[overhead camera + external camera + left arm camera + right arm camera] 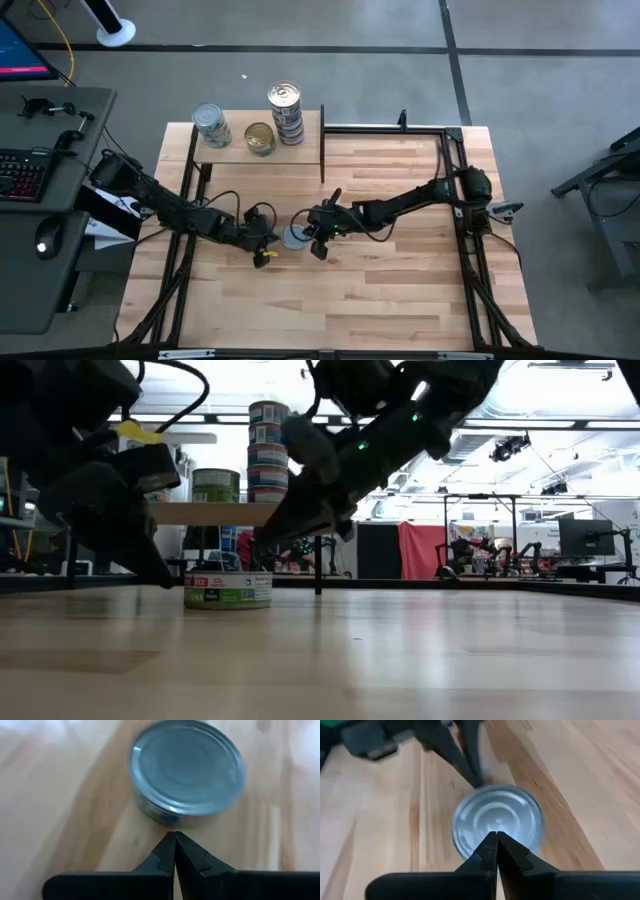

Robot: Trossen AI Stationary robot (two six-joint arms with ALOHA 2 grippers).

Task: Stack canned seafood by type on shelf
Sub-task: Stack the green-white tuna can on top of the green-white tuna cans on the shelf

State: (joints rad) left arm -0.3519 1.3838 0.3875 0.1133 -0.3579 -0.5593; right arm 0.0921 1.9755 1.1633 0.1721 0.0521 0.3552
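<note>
1 silver-topped tin (pixel 293 236) on table, between left tool (pixel 268 240) and right tool (pixel 312 238) (both pressed together)

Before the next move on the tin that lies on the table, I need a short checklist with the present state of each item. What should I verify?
1. Loose tin upright on the table: ok.
2. Left claw ready to grasp: not ok, fingers shut, tip just beside the tin.
3. Right claw ready to grasp: not ok, fingers shut, above the tin's top.
4. Tin free of any grip: ok, neither claw holds it.
5. Free room on the shelf: ok, bare board right of the tall stack.
6. Which shelf stack matches this tin: cannot tell.
</note>
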